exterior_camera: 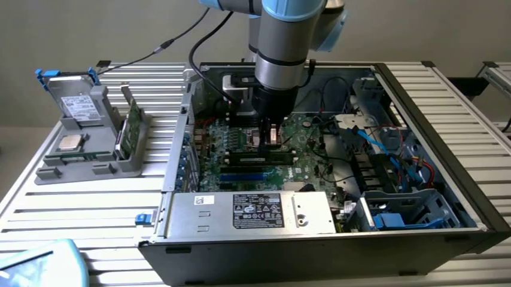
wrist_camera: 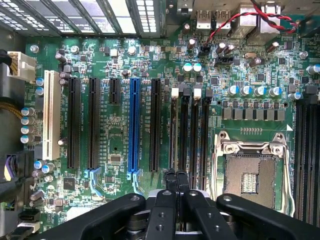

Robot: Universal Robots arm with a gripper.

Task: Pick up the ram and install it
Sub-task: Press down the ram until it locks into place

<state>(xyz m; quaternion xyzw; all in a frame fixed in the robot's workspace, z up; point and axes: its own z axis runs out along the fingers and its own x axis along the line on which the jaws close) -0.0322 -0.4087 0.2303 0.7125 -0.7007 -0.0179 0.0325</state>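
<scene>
Open computer case point(exterior_camera: 319, 251) on the slatted desk point(exterior_camera: 96, 203), spanning from the middle toward the desk's edge at the exterior view's right. Arm point(exterior_camera: 279, 54) reaching straight down into it, over the motherboard point(exterior_camera: 239, 140).

Jaws drawn fully together, narrow, black fingertips point(wrist_camera: 171, 182) pressed side by side right over the bank of memory slots point(wrist_camera: 192, 130), beside the bare processor socket point(wrist_camera: 250, 170). Cannot tell whether a thin board edge is pinched between them or whether shut jaws merely hang above the slots.

Ram point(exterior_camera: 257, 158) judged to be the long dark stick lying along the slot line just under the jaws in the exterior view, inside the case and between the arm and the silver power supply point(exterior_camera: 255, 210). Seated or only resting in the slot: not clear from here.

Off toward the desk's edge at the exterior view's left, a grey holder point(exterior_camera: 88, 161) with a taller green card point(exterior_camera: 131, 125) standing in it; not the task's piece.

Handling, as a judgement: light, thin and stiff, but fragile. Easily cracked by twisting or by a push off the slot line; smooth faces and a narrow top edge likely to slip in a loose pinch. Best taken across the two flat faces near the middle of the long upper edge, clear of the chips and the contact edge, held upright and parallel to the slot, with pressure kept even along its length.
</scene>
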